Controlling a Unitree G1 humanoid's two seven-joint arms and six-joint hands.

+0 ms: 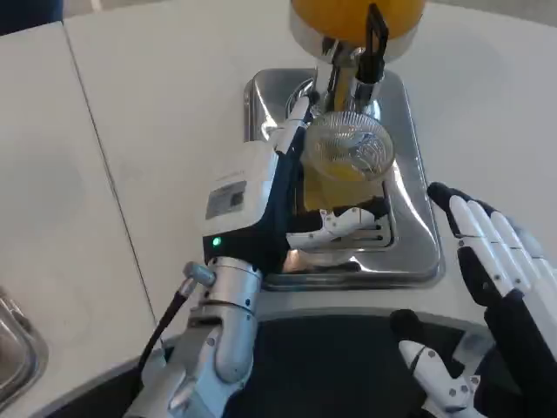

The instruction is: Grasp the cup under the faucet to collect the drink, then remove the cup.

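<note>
A clear plastic cup (348, 155) with orange drink in its bottom stands on the silver drip tray (409, 187), right below the faucet (370, 52) of the orange juice dispenser (357, 17). My left hand (287, 196) wraps around the cup from the left, with fingers showing behind the rim and in front of its base. My right hand (496, 287) hovers at the lower right, off the tray's front right corner, fingers spread and holding nothing.
The white table (130, 131) stretches to the left, with a seam running diagonally. A metal object's edge (13, 344) shows at the lower left. The dispenser's black tap lever (377, 30) sticks out above the cup.
</note>
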